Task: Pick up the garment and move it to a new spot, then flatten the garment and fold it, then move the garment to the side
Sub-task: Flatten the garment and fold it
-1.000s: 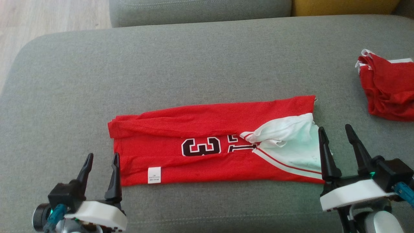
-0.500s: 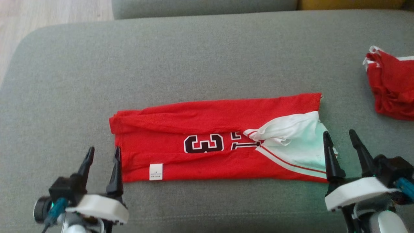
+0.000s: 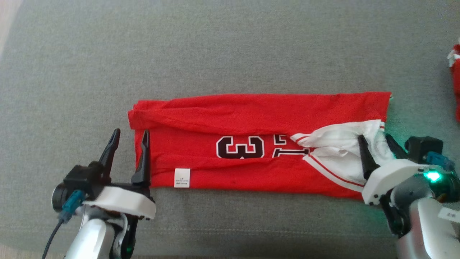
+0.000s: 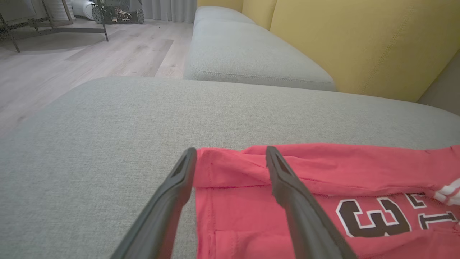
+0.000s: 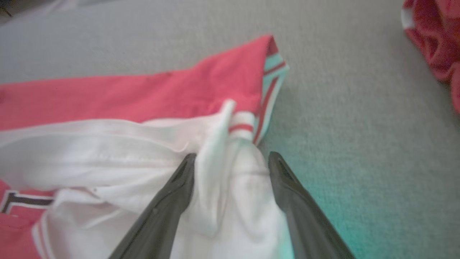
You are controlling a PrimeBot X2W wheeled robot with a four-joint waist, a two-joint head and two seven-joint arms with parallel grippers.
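The garment (image 3: 251, 144) is a red jersey with a black "3" and a white sleeve part, folded into a long strip across the grey cushion (image 3: 230, 54). At its left end my left gripper (image 3: 129, 138) stands open, one finger over the red cloth, the other over bare cushion; the left wrist view shows the garment (image 4: 323, 190) edge between those fingers (image 4: 287, 187). My right gripper (image 3: 375, 142) is open over the white part at the right end. In the right wrist view its fingers (image 5: 179, 190) straddle a raised white fold of the garment (image 5: 222, 172).
Another red and white cloth (image 3: 455, 82) lies at the cushion's far right edge, also seen as the red cloth (image 5: 435, 46). Beyond the cushion stand a second grey seat (image 4: 248, 57), yellow back cushions (image 4: 359, 39) and wooden floor (image 4: 90, 50).
The camera has tilted down and closer, so the whole picture shifted. Both grippers have come forward onto the garment's two ends, still open.
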